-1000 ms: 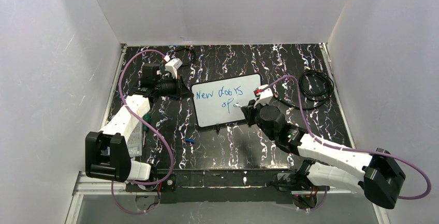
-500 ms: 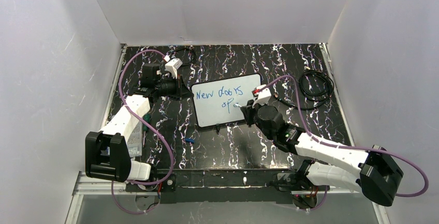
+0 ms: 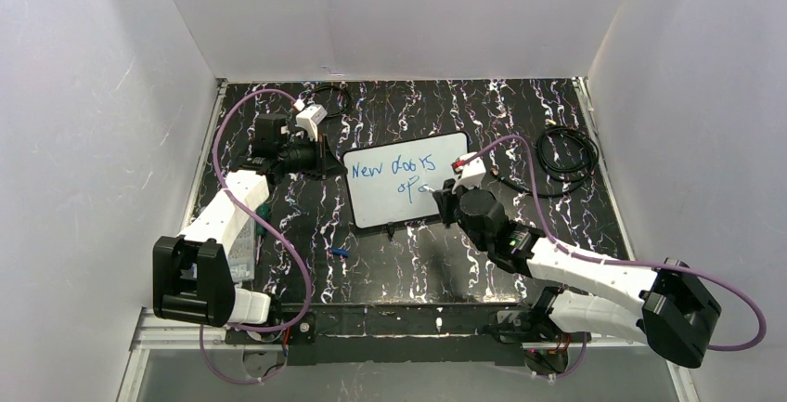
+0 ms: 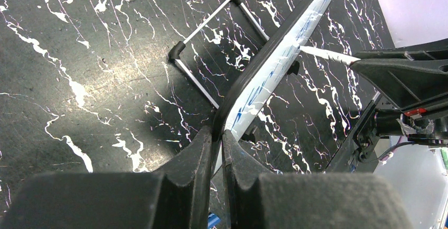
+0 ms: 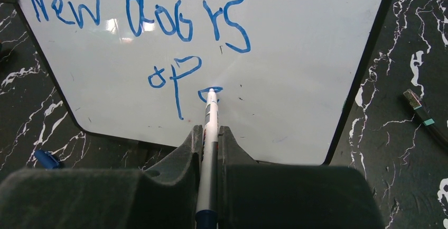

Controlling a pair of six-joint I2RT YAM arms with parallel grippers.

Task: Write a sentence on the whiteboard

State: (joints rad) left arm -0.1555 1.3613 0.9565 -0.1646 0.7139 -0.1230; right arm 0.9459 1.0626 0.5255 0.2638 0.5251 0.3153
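Whiteboard (image 3: 406,179) sits mid-tabletop (image 3: 399,272), its left edge clamped in the closed left end effector (image 4: 217,142). Right end effector (image 5: 210,136) is closed on a marker (image 5: 211,110), tip touching the board. Blue sentence (image 5: 137,20) reads "New doors", with "op" and a partial stroke beneath.

right wrist: your whiteboard (image 5: 311,75) runs off the frame's top edge | marker (image 5: 211,134) cut off at bottom centre | left wrist: sentence (image 4: 251,104) seen edge-on, you can't read it | top: marker too small to make out
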